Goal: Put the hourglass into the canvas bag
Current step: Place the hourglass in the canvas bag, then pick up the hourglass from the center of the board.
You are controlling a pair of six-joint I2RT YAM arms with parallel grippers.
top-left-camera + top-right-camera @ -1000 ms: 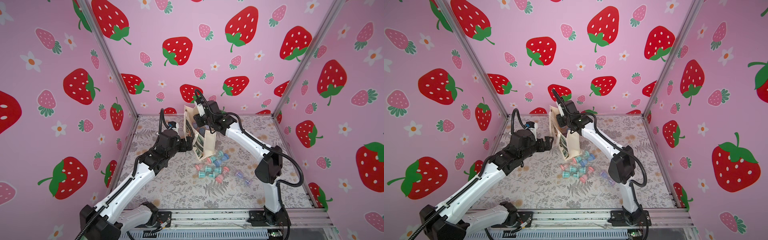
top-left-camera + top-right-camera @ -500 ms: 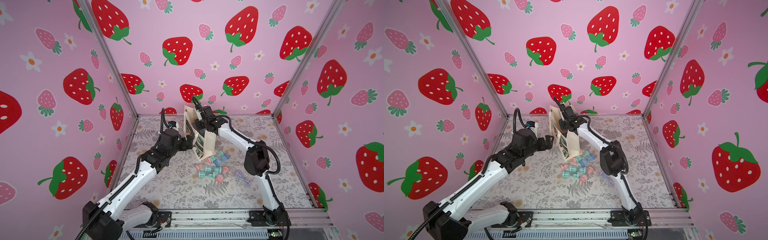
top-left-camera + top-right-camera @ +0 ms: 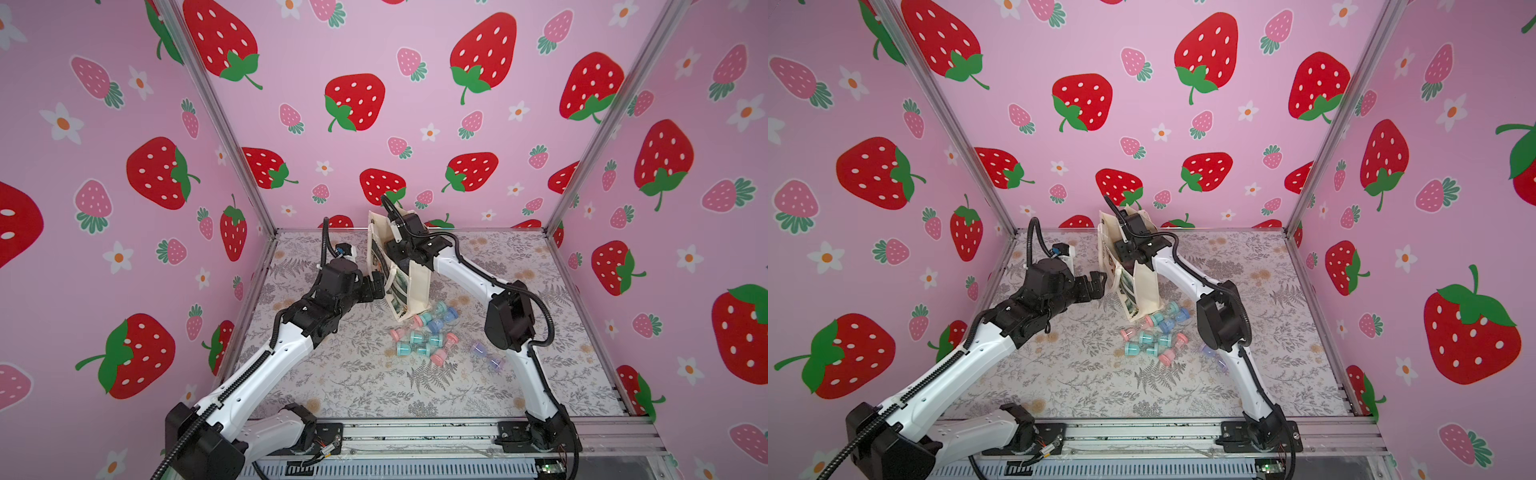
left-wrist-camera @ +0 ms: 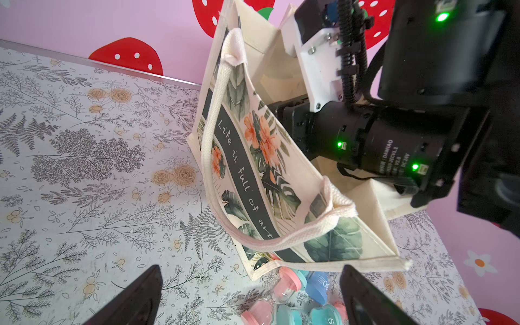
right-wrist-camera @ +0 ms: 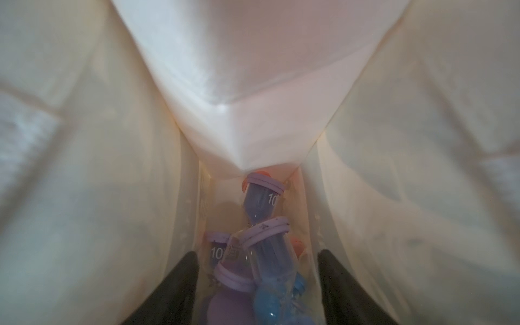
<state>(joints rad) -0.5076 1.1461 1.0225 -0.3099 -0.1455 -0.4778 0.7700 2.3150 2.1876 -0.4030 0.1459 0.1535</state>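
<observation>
The hourglass [image 5: 264, 244] lies inside the canvas bag [image 3: 417, 286], atop other hourglasses [image 5: 225, 298] at its bottom. The right gripper [image 5: 257, 253], inside the bag, has its jaws spread astride it. The left gripper [image 4: 250, 270] is spread wide beside the bag's front.
</observation>
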